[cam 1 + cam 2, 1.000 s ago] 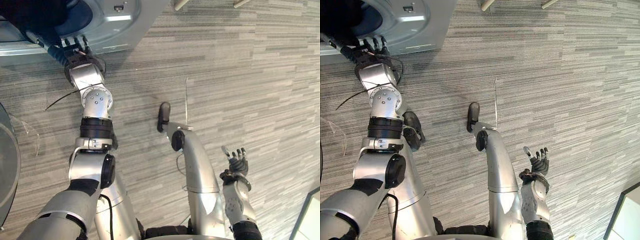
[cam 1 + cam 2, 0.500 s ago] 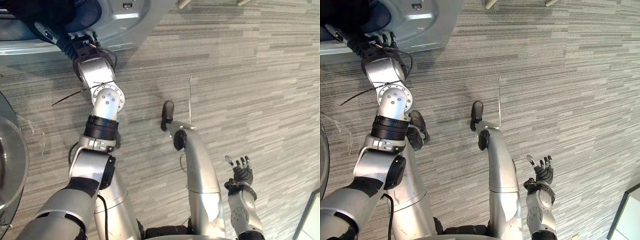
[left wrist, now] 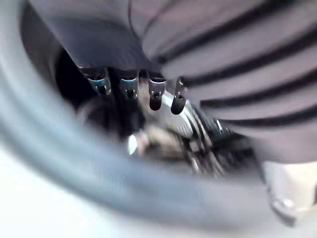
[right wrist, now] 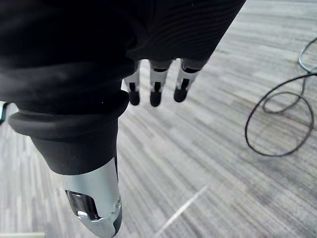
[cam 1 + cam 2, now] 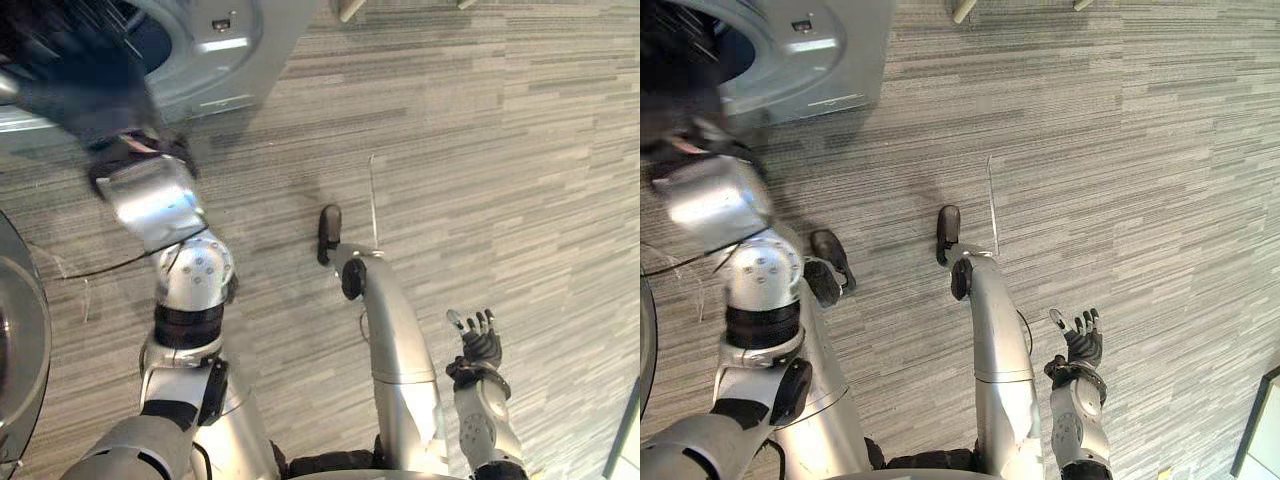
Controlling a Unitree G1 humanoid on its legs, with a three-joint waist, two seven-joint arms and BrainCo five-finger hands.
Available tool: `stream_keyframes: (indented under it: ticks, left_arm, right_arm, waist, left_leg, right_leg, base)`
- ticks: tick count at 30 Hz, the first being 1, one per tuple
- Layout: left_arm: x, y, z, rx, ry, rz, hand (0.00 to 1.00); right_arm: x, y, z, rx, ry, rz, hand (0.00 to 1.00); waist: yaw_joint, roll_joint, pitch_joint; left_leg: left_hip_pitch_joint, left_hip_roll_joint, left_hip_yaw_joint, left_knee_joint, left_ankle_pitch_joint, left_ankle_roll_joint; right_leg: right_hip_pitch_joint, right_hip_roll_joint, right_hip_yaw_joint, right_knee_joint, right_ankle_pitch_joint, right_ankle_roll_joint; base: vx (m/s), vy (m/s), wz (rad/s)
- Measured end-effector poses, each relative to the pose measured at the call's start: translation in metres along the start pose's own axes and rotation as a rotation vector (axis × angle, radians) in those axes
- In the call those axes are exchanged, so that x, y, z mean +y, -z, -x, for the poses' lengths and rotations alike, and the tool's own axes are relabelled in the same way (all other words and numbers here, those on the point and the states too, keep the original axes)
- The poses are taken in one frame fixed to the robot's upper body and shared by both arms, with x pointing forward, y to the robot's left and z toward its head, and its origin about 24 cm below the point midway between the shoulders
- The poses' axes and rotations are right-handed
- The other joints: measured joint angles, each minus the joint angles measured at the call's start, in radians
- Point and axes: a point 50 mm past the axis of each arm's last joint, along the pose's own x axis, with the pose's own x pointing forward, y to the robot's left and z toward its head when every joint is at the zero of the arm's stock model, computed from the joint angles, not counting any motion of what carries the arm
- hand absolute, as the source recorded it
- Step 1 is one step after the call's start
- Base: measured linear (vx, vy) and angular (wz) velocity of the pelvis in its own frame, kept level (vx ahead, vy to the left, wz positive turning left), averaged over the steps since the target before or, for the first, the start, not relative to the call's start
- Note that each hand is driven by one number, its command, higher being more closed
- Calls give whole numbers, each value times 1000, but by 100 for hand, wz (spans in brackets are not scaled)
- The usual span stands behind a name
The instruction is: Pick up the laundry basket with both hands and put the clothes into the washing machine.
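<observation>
The silver washing machine (image 5: 235, 45) stands at the top left with its round opening (image 5: 150, 35) dark. My left hand (image 5: 92, 92) is raised in front of that opening and is blurred by motion. In the left wrist view its fingers (image 3: 128, 85) hang relaxed with nothing in them, past the grey door rim (image 3: 74, 163), over the dark drum. What lies in the drum I cannot make out. My right hand (image 5: 478, 345) is at the lower right, palm down, fingers (image 4: 155, 91) straight and empty above the floor.
The machine's round glass door (image 5: 15, 350) stands swung out at the left edge. Grey striped carpet (image 5: 500, 150) covers the floor, with a thin pale line (image 5: 373, 200) on it. Pale furniture legs (image 5: 350, 8) show at the top; a white panel (image 5: 632, 430) is at the lower right.
My left forearm and hand have risen in front of the machine and now blur. The right hand has stayed where it was, still open.
</observation>
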Motion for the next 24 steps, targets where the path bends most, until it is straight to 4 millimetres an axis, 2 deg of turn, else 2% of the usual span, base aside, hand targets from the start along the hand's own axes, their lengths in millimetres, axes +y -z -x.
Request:
stream_keyframes:
  ticks: [2, 4, 8, 15, 19, 20, 21, 22, 23, 24]
  left_arm:
    - [5, -8, -2, -35, -18, -52, 0]
    - [11, -18, 8, -93, -41, -95, 0]
    - [2, -22, 11, -136, 3, -136, 0]
    - [13, -25, 11, -158, -49, -244, 0]
    - [45, -21, 12, -100, -156, -370, 0]
    - [67, -21, 20, -52, -236, -448, 0]
    - [77, -21, 24, -26, -273, -484, 0]
    - [100, -20, 36, 38, -364, -559, 0]
    - [113, -21, 45, 76, -413, -599, 0]
    - [134, -24, 64, 152, -509, -668, 0]
  right_arm:
    - [1, -1, 0, -3, -5, -5, 0]
    - [1, -1, 0, -4, -5, -5, 0]
    - [5, -4, -1, -18, -17, -11, 0]
    - [9, -6, -1, -30, -28, -16, 0]
    - [7, -6, -1, -31, -20, -19, 0]
    - [6, -6, -1, -30, -8, -27, 0]
    - [5, -6, -1, -30, -2, -29, 0]
    - [4, -6, -1, -30, 8, -32, 0]
    - [3, -6, -1, -31, 14, -33, 0]
    - [0, -5, -2, -28, 28, -25, 0]
  waist:
    - [-1, -1, 0]
    - [0, -2, -1]
    - [6, -3, -2]
    - [9, -3, -2]
    - [19, -3, -2]
    - [23, -3, -2]
    - [26, -3, -2]
    - [30, -3, -2]
    - [31, -3, -2]
    - [33, -3, -2]
  left_leg:
    - [22, 4, 13, -17, -1, -3]
    - [29, 10, 9, -36, 2, -8]
    - [39, 9, 9, -46, 5, -10]
    - [54, 12, 13, -41, 6, -16]
    - [82, 11, 21, -49, -2, -17]
    - [98, 11, 24, -56, -4, -21]
    - [109, 10, 26, -61, -4, -22]
    - [137, 8, 36, -74, -3, -23]
    - [154, 6, 44, -84, -3, -24]
    - [195, -2, 57, -106, 0, -28]
  right_leg:
    - [11, 2, 6, -10, -5, 8]
    - [24, 5, 1, -36, -5, 8]
    - [29, 11, 0, -35, -6, 7]
    - [33, 12, 3, -15, -13, -1]
    - [50, 12, 7, -16, -21, 0]
    - [64, 12, 8, -17, -23, -4]
    - [70, 10, 9, -18, -24, -5]
    - [90, 5, 12, -20, -29, -6]
    - [102, -2, 14, -22, -31, -6]
    - [131, -5, 21, -29, -35, -2]
  base:
    - [-30, -20, -2]
    - [-16, -8, -6]
    - [28, 7, 2]
    - [33, 13, 0]
    - [-5, -3, 1]
    - [-14, -14, 7]
    - [-14, -24, 13]
    - [-7, -22, 14]
    - [-10, -36, 21]
    - [-8, -54, 21]
